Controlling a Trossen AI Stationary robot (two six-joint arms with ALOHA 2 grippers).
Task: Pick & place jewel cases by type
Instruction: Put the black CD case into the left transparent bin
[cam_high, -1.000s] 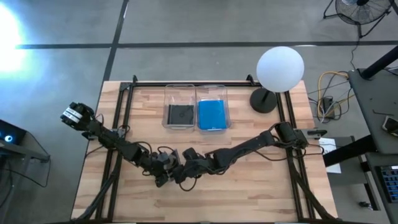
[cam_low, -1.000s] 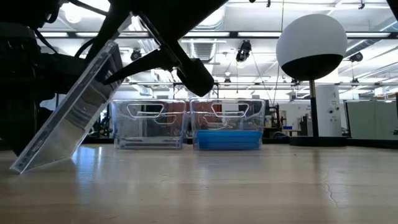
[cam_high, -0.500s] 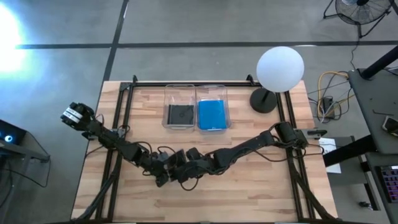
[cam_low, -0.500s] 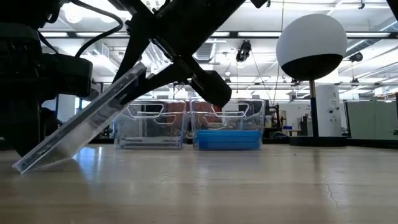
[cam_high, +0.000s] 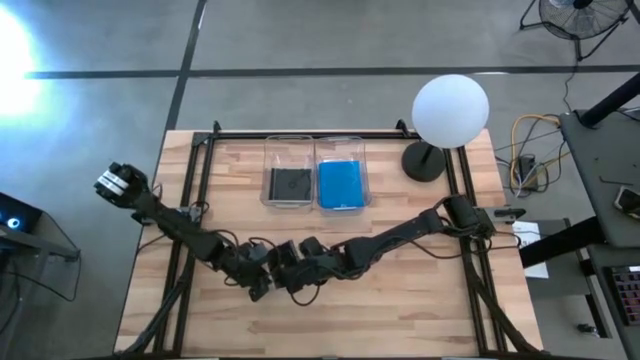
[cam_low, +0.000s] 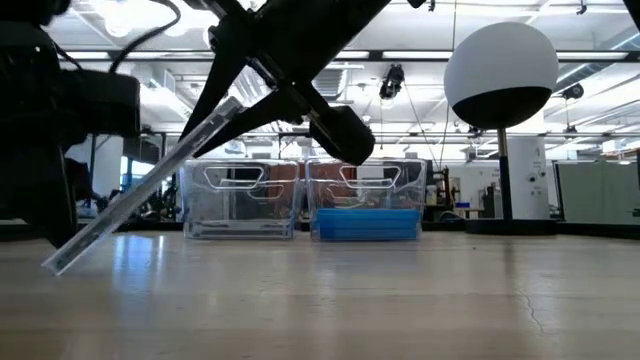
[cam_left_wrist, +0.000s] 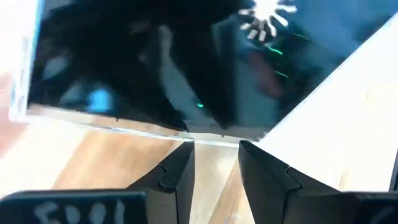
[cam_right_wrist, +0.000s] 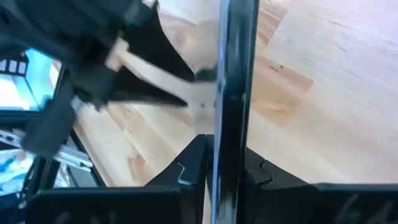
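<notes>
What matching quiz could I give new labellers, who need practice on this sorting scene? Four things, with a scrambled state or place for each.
Things:
1. left bin
2. right bin
3. right gripper
4. lamp

States or places:
A. blue cases inside
B. at the far right corner of the table
C. dark case lying inside
D. shut on a tilted case

Pairs: 1-C, 2-A, 3-D, 4-B
</notes>
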